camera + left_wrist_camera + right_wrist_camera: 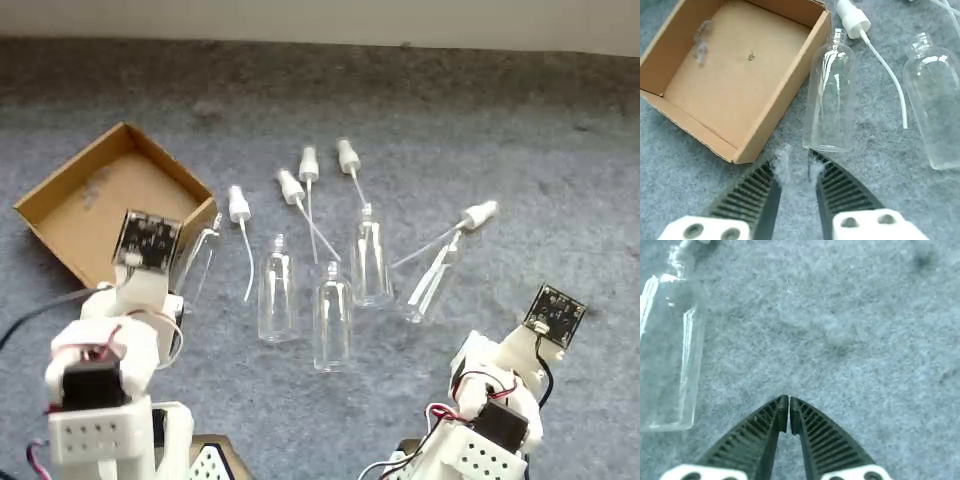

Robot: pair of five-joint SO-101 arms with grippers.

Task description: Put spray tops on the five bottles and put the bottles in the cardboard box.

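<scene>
Since the clear plastic bottle beside the brown cardboard box looks light and slick, the parted left gripper should pinch mid-body.

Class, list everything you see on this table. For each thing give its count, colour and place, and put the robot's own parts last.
cardboard box: one, brown, open, on the table's left side.
bottles: five, clear, lying in the middle; one lies beside the box.
spray tops: five, white with thin tubes, by the bottles' necks.
table: one, grey fuzzy cover.
left gripper: one, black fingers, slightly open, just short of the bottle beside the box.
right gripper: one, black fingers, shut, over bare cover near the rightmost bottle.
</scene>
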